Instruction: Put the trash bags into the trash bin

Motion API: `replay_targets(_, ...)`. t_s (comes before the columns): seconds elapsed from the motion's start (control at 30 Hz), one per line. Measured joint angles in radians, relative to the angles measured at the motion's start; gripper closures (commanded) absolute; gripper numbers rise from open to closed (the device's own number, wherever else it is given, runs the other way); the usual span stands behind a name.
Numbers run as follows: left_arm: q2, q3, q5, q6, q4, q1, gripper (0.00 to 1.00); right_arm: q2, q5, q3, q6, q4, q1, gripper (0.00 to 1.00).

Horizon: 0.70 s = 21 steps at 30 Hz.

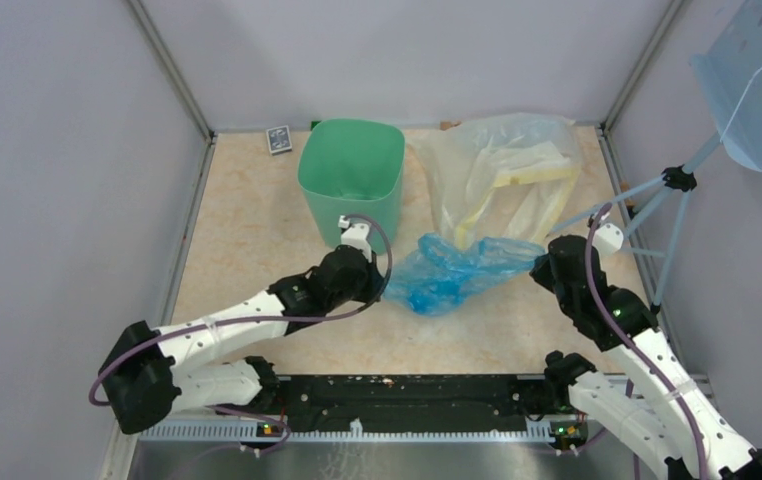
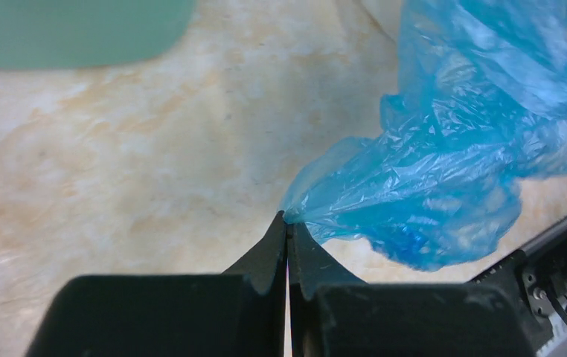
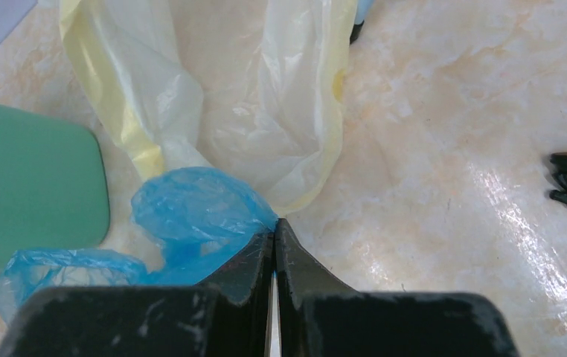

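Jaws of the left pincer (image 2: 288,223) are pressing fully together, and their tips are pinching a gathered corner of the trash bag (image 1: 462,272). Jaws of the right pincer (image 3: 274,229) are likewise closing with no gap, and the blue film is meeting their tips at the bag's opposite end, so this pincer also appears to be gripping it. The trash bag is stretching, crumpled, between the two pincers over the middle of the counter (image 1: 247,230), nearer the near edge than the far edge; whether it is lifting clear of the surface cannot be determined. The trash bin (image 1: 351,175) is standing upright with its mouth facing up, near the far edge and left of centre, just beyond the left pincer and apart from the trash bag. The clear bag (image 1: 502,175) with yellow bands is lying toward the far right corner, and its near end is touching the far side of the trash bag. A small dark card (image 1: 278,139) is lying at the far edge, left of the trash bin.
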Motion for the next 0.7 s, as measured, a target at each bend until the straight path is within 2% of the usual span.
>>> replay_targets(0.33, -0.146, -0.002, 0.018, -0.003, -0.149, 0.21, 1.0, 0.006, -0.032, -0.003, 0.076, -0.014, 0.011, 1.0)
replay_targets(0.5, -0.192, -0.002, 0.026, -0.003, -0.199, 0.255, 1.0, 0.005, -0.078, -0.048, 0.085, 0.002, 0.013, 1.0)
replay_targets(0.53, -0.198, -0.002, 0.028, 0.001, -0.203, 0.259, 1.0, 0.003, -0.105, -0.067, 0.063, 0.021, 0.013, 0.98)
replay_targets(0.57, -0.203, -0.002, 0.033, 0.01, -0.208, 0.263, 1.0, 0.001, -0.143, -0.085, 0.03, 0.044, 0.012, 0.92)
replay_targets(0.63, -0.209, -0.002, 0.06, 0.045, -0.21, 0.271, 1.0, -0.003, -0.248, -0.126, -0.046, 0.097, 0.012, 0.71)
replay_targets(0.7, -0.208, -0.002, 0.108, 0.085, -0.204, 0.278, 0.98, -0.001, -0.37, -0.154, -0.108, 0.146, 0.012, 0.58)
